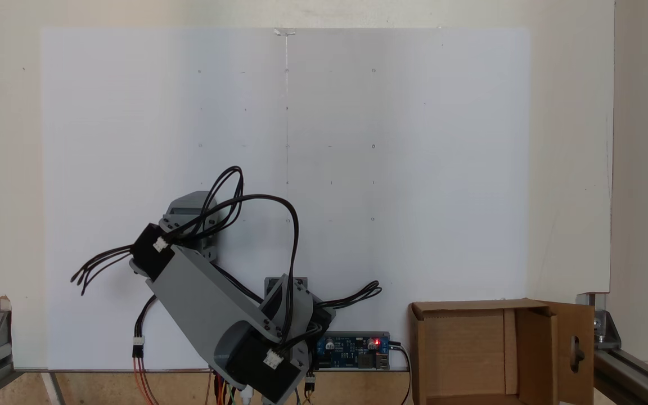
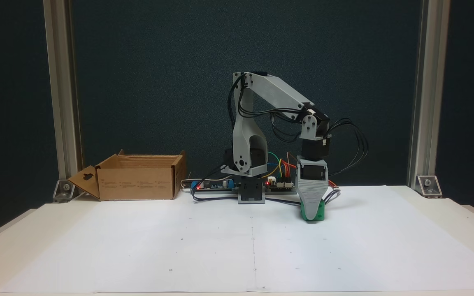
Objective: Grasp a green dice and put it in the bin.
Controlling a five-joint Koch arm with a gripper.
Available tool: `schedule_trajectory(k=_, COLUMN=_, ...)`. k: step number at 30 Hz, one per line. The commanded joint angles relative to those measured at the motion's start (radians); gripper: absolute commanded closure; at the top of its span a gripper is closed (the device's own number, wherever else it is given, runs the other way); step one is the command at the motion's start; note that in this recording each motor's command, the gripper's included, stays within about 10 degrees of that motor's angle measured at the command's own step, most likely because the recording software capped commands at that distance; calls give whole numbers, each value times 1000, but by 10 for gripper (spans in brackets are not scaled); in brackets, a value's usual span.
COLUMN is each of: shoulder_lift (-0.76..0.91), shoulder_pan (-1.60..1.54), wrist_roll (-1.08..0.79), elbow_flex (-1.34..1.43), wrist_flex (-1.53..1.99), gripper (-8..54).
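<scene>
No readable text, brand or number anywhere. The bin point(image 2: 138, 181) carries several small dark print blocks along its front wall in a fixed view, probably shipping or recycling marks, too small and blurred to read. In a fixed view from above, the bin point(image 1: 459, 343) has bare cardboard, no print. The circuit board point(image 1: 352, 350) has tiny markings, illegible; a red LED is lit on it. The white paper sheet point(image 2: 220, 242) on the surface bears faint pencil dots and a thin centre line, no letters or figures. Servo housings on the arm point(image 2: 278, 98): no legible labels.
</scene>
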Motion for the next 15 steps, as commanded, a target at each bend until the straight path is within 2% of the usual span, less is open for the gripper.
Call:
schedule_trajectory(k=1, shoulder_lift=3, shoulder_pan=0, wrist_roll=72, elbow_flex=-12, wrist_flex=5, gripper=134)
schedule_trajectory(k=7, shoulder_lift=3, shoulder_pan=0, wrist_roll=72, elbow_flex=-9, wrist_flex=3, gripper=184)
schedule_trajectory(k=13, shoulder_lift=3, shoulder_pan=0, wrist_roll=72, elbow_flex=-9, wrist_flex=-3, gripper=185)
schedule_trajectory(k=14, shoulder_lift=2, shoulder_pan=0, wrist_roll=72, elbow_flex=-9, wrist_flex=-5, gripper=205)
schedule_trajectory(k=15, shoulder_lift=2, shoulder_pan=0, wrist_roll=72, elbow_flex=-8, wrist_flex=-3, gripper=265)
